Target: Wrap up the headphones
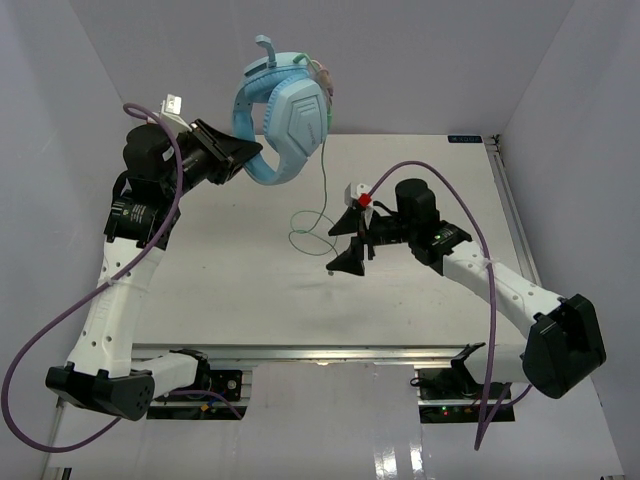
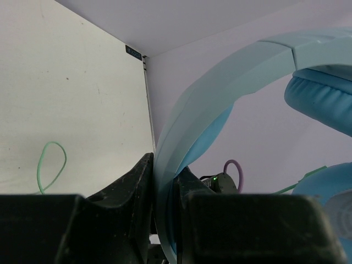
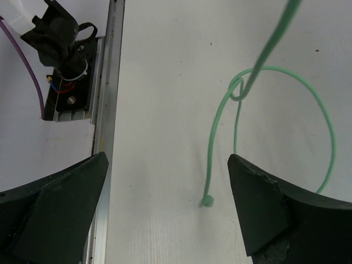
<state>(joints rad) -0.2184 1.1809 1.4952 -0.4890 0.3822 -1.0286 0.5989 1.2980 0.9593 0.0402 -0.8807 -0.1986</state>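
Note:
My left gripper (image 1: 243,160) is shut on the padded band of the light blue headphones (image 1: 287,120) and holds them in the air above the far left of the table. In the left wrist view the band (image 2: 181,132) runs up from between my fingers. The thin pale-green cable (image 1: 323,190) hangs from the earcup in the air above the table and ends in a loop (image 1: 312,235). My right gripper (image 1: 351,240) is open and hovers beside the cable's loop (image 3: 275,104), with the cable's free end (image 3: 206,201) between its fingers.
White table (image 1: 250,290) with a metal rail (image 1: 512,220) along its right edge and white walls around it. Thick purple robot cables (image 1: 60,320) trail from both arms. The left arm's base (image 3: 63,71) shows in the right wrist view.

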